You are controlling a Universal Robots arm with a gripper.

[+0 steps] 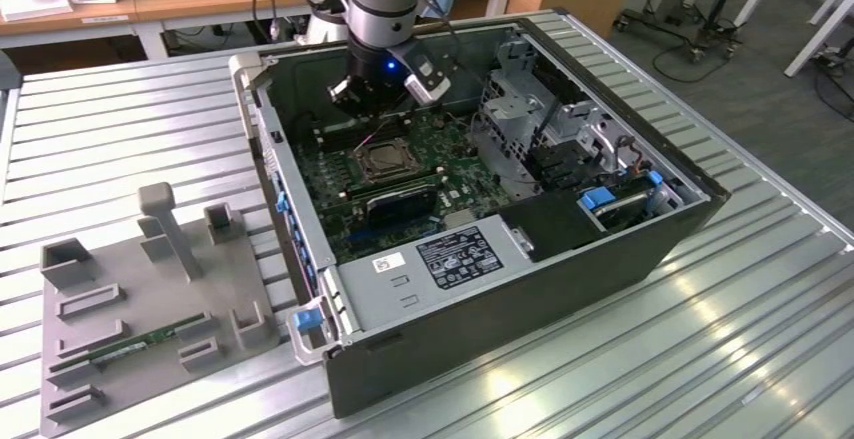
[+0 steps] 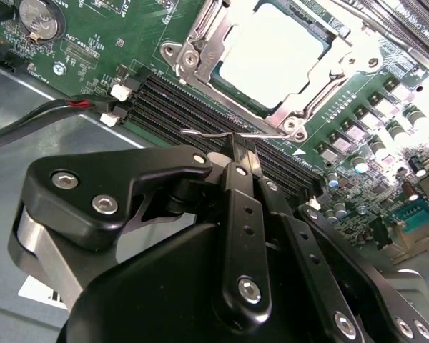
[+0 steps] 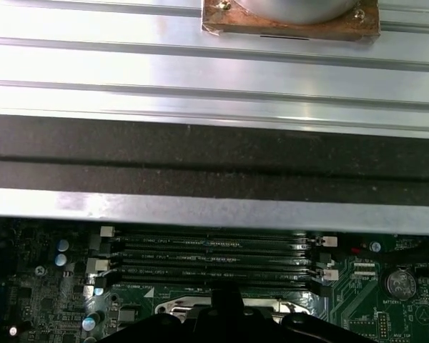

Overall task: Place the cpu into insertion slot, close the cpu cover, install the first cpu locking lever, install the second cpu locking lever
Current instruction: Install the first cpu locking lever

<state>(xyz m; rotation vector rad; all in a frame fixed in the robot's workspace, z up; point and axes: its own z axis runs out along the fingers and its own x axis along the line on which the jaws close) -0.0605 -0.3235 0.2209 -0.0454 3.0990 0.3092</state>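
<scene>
Silvery cpu [image 2: 272, 53] sat in the insertion slot [image 2: 200, 53], cpu cover [image 2: 311, 100] closed over it, gripper [image 2: 232, 143] pinched shut on a thin wire locking lever [image 2: 200, 133], beside black memory slots [image 3: 214, 261].

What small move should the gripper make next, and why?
Probably a short push on the locking lever toward the insertion slot: the gripper, fingers together, sits at that thin wire, while the cpu already lies under the closed cpu cover.
</scene>
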